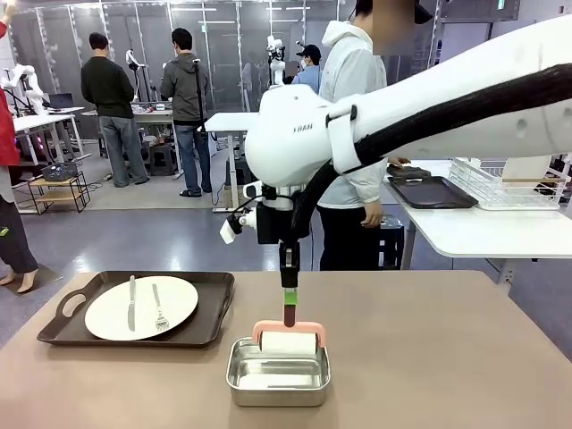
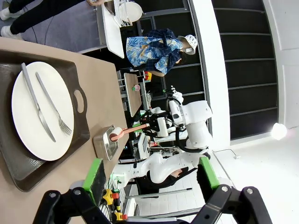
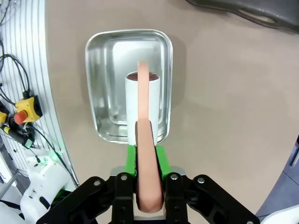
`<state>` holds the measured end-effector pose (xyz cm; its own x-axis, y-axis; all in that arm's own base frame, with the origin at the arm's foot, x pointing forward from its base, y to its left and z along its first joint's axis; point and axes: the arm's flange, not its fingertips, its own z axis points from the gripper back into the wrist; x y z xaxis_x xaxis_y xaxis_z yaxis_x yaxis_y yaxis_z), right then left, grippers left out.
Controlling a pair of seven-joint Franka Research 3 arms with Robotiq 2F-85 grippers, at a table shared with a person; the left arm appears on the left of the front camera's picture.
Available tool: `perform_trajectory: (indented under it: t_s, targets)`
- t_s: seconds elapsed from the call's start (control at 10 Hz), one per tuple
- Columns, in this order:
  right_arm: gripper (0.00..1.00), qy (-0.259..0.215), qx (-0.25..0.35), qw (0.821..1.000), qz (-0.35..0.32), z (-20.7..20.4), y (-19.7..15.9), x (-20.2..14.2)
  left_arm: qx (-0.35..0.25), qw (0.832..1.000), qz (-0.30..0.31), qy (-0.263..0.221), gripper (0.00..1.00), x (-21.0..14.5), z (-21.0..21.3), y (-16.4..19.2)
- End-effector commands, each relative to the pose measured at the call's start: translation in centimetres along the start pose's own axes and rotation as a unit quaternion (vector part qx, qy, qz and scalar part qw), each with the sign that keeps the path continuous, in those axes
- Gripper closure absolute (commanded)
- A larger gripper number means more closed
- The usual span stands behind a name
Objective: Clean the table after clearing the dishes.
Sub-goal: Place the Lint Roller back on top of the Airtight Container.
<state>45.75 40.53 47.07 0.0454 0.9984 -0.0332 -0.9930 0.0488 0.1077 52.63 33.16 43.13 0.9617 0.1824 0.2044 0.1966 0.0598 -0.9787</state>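
On the tan table (image 1: 429, 357), a white plate (image 1: 141, 307) with a knife and fork lies on a dark tray (image 1: 63, 326) at the left. My right gripper (image 1: 289, 302) points straight down, shut on the handle of a roller (image 1: 289, 338) that has a pink frame and a white roll. The roll hangs at the far end of a square steel pan (image 1: 278, 377). In the right wrist view the right gripper (image 3: 145, 156) clamps the pink roller handle (image 3: 144, 135) over the pan (image 3: 100, 84). My left gripper (image 2: 150, 175) is open and empty, off the table's edge, looking at the plate (image 2: 42, 109) on its tray (image 2: 79, 135).
A person in a white hoodie (image 1: 353, 134) stands beyond the far edge, next to a white side table holding a dark tray (image 1: 432, 192) and a wire rack (image 1: 500, 183). Bare tabletop lies right of the pan.
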Motion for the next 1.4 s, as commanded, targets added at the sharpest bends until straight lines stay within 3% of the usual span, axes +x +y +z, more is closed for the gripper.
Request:
perform_trajectory:
  t_s: [0.0,0.9,1.2,1.3]
  targets:
    - [0.79,0.005,0.012,1.0,-0.017,-1.1,-0.7,1.6,0.001,1.0,0.0,0.001,0.0,-0.2,0.2,-0.1]
    - [0.79,0.008,0.024,1.0,0.004,-6.0,-5.3,3.3,0.001,1.0,0.0,0.001,0.0,-0.2,0.2,-0.1]
    - [0.79,-0.01,0.021,1.0,0.006,-6.1,-5.4,2.6,0.001,1.0,0.0,0.001,0.0,-0.2,0.2,-0.1]
    - [0.56,-0.013,0.013,1.0,0.01,-5.6,-5.2,2.5,0.001,1.0,0.0,0.001,0.0,-0.2,0.2,-0.1]
